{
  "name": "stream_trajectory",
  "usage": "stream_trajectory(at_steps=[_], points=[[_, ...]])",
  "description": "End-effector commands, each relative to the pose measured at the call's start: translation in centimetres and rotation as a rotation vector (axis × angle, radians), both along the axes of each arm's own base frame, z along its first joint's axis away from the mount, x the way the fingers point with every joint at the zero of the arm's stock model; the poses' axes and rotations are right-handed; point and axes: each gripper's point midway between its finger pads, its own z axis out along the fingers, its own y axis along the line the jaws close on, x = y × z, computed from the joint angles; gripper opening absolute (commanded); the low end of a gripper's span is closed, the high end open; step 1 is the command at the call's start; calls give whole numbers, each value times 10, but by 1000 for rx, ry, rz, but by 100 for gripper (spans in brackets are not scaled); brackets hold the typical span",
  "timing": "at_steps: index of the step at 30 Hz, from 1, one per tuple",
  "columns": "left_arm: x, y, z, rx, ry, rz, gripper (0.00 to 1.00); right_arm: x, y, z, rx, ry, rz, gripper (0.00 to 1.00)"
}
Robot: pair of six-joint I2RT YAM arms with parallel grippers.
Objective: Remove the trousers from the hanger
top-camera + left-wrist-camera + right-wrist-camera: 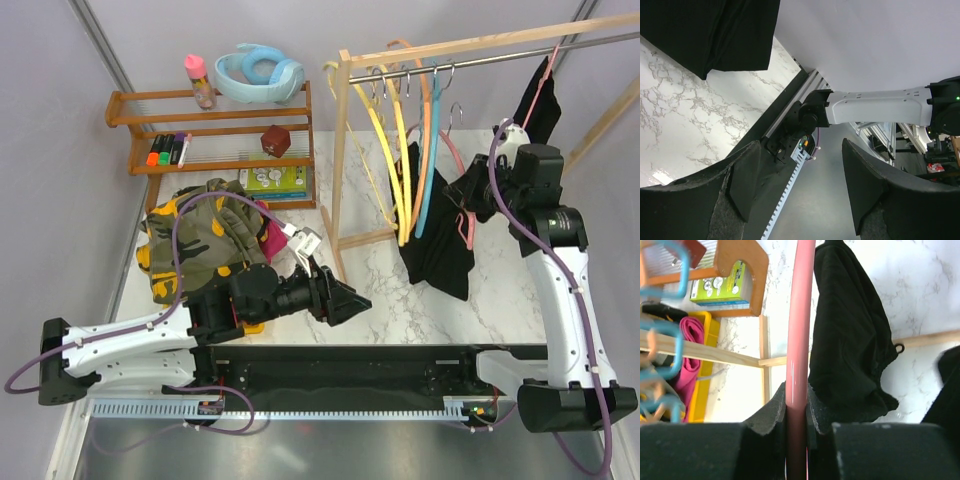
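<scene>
At the near edge, the left gripper (pixel 342 300) is held high over the marble table (pixel 500 300). Its jaws are spread wide and nothing is held between them. Just behind it, at the table's left side, trousers are heaped in a pile. A camouflage pair (pixel 205 235) is laid on top, and a magenta one (pixel 272 238) is seen at the pile's right edge.

Further right, the right gripper (pixel 799 392) is clamped on the bar of a pink hanger (pixel 800 315), which is pinched between both pads in the wrist view. Black trousers (pixel 440 250) are draped from that hanger, beside the wooden rack (pixel 345 150). Whether the hanger's hook is on the rail (pixel 500 58) cannot be told.

On the rail behind, a yellow hanger (pixel 400 170), an orange hanger (pixel 425 100) and a blue hanger (pixel 430 160) are hung bare. Another black garment (pixel 543 105) is hung at the far right.
</scene>
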Motion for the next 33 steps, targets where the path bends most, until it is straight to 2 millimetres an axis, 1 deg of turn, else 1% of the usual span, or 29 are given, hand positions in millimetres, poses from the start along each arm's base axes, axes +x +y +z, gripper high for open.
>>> stream_trajectory(at_steps=[1,2,3,4,5,6,7,8,10,11,13,17,19,20,22,23,24,26,28,29,30,31,33], points=[[1,3,7,-28,-19,14,73,17,17,63,-81,-249,190,0],[1,4,6,-30,-15,16,73,18,20,71,-79,-269,210,0],[0,5,6,-32,-11,13,73,19,23,75,-71,-276,229,0],[0,5,7,-35,-11,11,73,18,32,79,-45,-284,286,0],[-1,6,7,-38,-10,7,73,17,37,94,-8,-316,293,0],[-1,7,8,-41,-13,8,73,17,39,102,15,-327,287,0],[-2,8,9,-42,-13,8,73,19,36,109,34,-328,251,0],[-1,9,10,-44,-16,11,73,16,35,124,92,-324,209,0],[-2,10,11,-49,-18,13,73,14,30,139,139,-329,137,0],[-2,10,11,-49,-16,13,73,14,24,144,153,-328,83,0],[-3,9,9,-46,-7,6,73,7,17,155,210,-311,4,0],[-5,8,6,-44,7,-5,73,-10,20,162,285,-294,-16,0],[-6,9,5,-43,9,-7,73,-16,16,164,283,-301,-43,0],[-6,9,7,-47,9,-6,73,-20,13,159,274,-281,-61,0],[-7,10,7,-50,10,-8,73,-28,6,155,255,-277,-100,0],[-7,11,7,-52,9,-8,73,-32,4,149,249,-258,-114,0],[-7,12,7,-52,9,-6,73,-40,2,151,246,-272,-121,0],[-7,12,6,-51,9,-8,73,-46,0,143,234,-246,-133,0],[-7,12,5,-47,7,-7,73,-55,1,145,232,-239,-122,0],[-7,12,5,-47,8,-10,73,-60,2,142,232,-227,-119,0],[-8,11,5,-46,8,-11,73,-68,2,145,231,-239,-119,0],[-8,11,4,-45,10,-11,73,-73,-2,141,219,-230,-136,0],[-7,11,4,-43,10,-8,73,-81,-7,142,201,-237,-159,0]])
